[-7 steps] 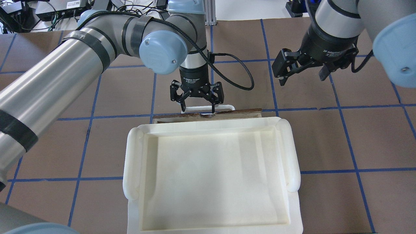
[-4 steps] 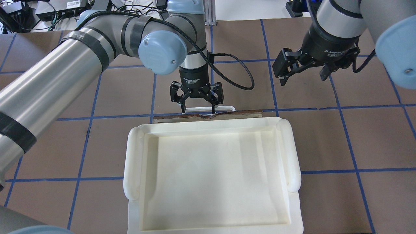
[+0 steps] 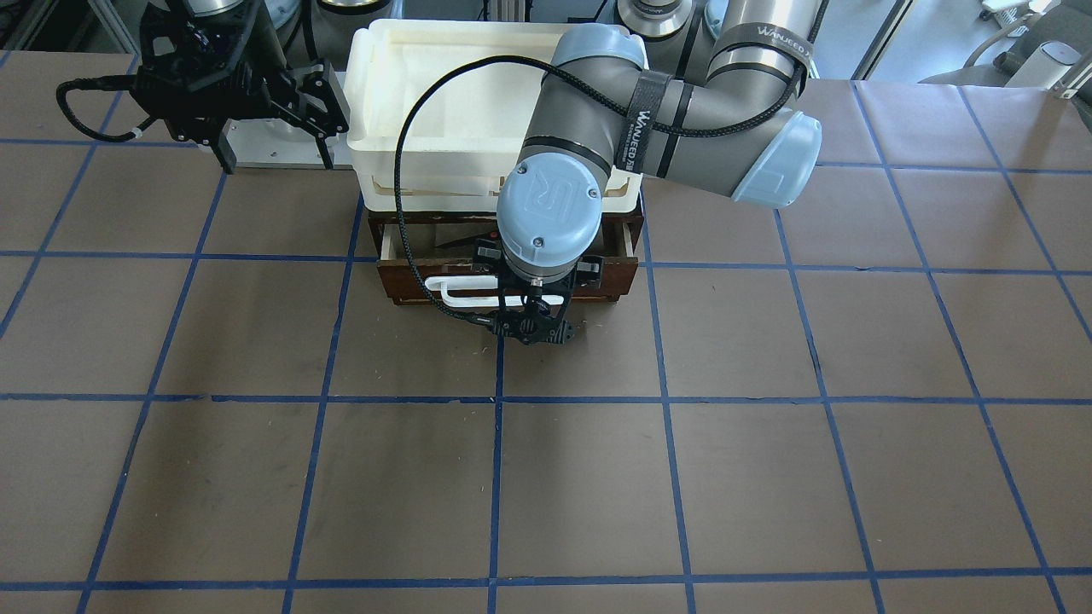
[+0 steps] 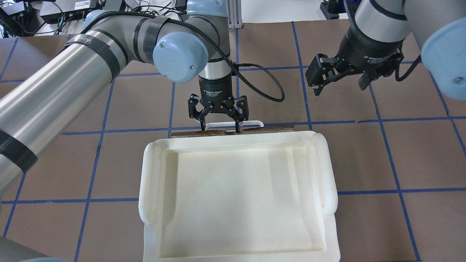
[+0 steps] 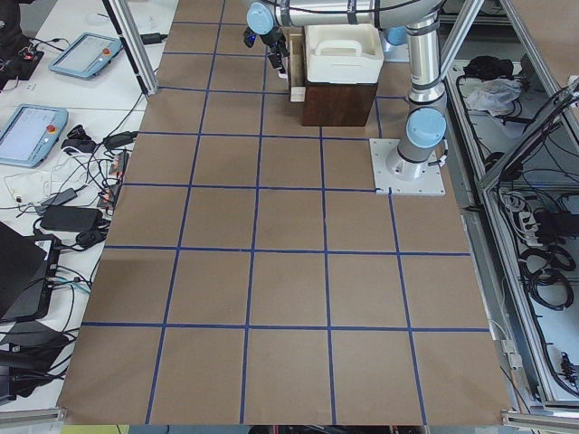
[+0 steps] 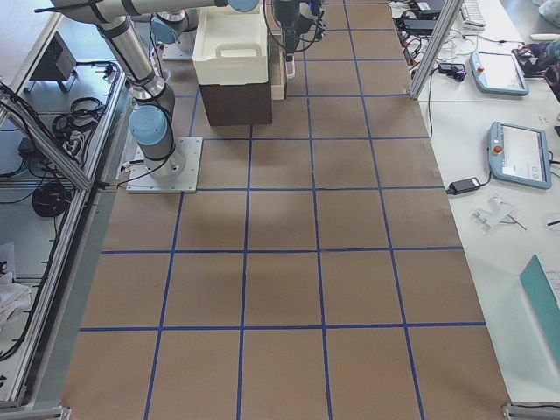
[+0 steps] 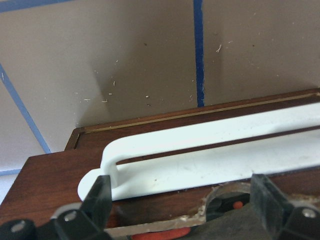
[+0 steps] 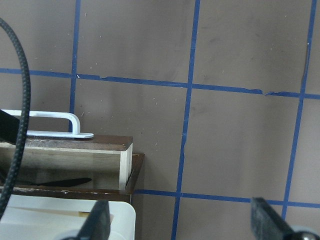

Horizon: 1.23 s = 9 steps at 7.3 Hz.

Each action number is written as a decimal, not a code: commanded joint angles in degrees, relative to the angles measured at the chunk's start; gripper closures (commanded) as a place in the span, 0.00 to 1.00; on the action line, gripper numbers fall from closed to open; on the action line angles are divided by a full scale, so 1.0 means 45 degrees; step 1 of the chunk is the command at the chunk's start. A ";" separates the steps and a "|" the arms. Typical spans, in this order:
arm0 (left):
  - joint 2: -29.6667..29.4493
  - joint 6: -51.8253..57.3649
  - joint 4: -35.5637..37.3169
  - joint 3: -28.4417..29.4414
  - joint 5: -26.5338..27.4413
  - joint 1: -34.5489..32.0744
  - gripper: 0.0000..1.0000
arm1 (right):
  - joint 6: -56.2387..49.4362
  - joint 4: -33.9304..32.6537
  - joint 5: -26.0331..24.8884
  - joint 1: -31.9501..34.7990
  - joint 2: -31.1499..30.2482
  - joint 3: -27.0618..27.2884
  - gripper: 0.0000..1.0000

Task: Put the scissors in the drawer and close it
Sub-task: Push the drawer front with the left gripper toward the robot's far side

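Under the cream tray the drawer juts slightly, table stretching beyond its chipped front; scissors lie inside; left gripper spread over the handle; right gripper spread, well aside.

The left gripper points straight down near the centre, jaws spread wide. The right gripper hovers far right, tilted, jaws also apart.

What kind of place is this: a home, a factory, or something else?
Probably a robotics lab: a table marked with a blue tape grid, teach pendants on the side bench, and loose cables beside them.
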 commanded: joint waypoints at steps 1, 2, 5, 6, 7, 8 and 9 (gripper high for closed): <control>0.0034 0.0000 -0.0334 -0.0078 -0.0019 0.0000 0.00 | -0.0002 0.0002 0.0012 0.0000 0.0008 0.0000 0.00; 0.0092 0.0000 -0.0433 -0.0098 -0.0019 0.0000 0.00 | -0.0002 -0.0017 -0.0007 -0.0019 0.0008 0.0000 0.00; 0.0190 0.0000 -0.0920 -0.0098 -0.0039 0.0059 0.00 | -0.0022 -0.0017 -0.0008 -0.0039 -0.0012 0.0000 0.00; 0.0229 0.0000 -0.0999 -0.0098 -0.0058 0.0059 0.00 | -0.0022 -0.0017 -0.0008 -0.0039 0.0008 0.0000 0.00; 0.0229 0.0000 -0.1097 -0.0098 -0.0058 0.0020 0.00 | -0.0022 -0.0017 -0.0027 -0.0039 0.0008 0.0000 0.00; 0.0249 0.0000 -0.1195 -0.0098 -0.0039 0.0039 0.00 | -0.0022 -0.0017 -0.0027 -0.0039 0.0008 -0.0020 0.00; 0.0268 0.0000 -0.1466 -0.0098 -0.0058 0.0039 0.00 | -0.0022 -0.0017 -0.0027 -0.0039 0.0008 0.0000 0.00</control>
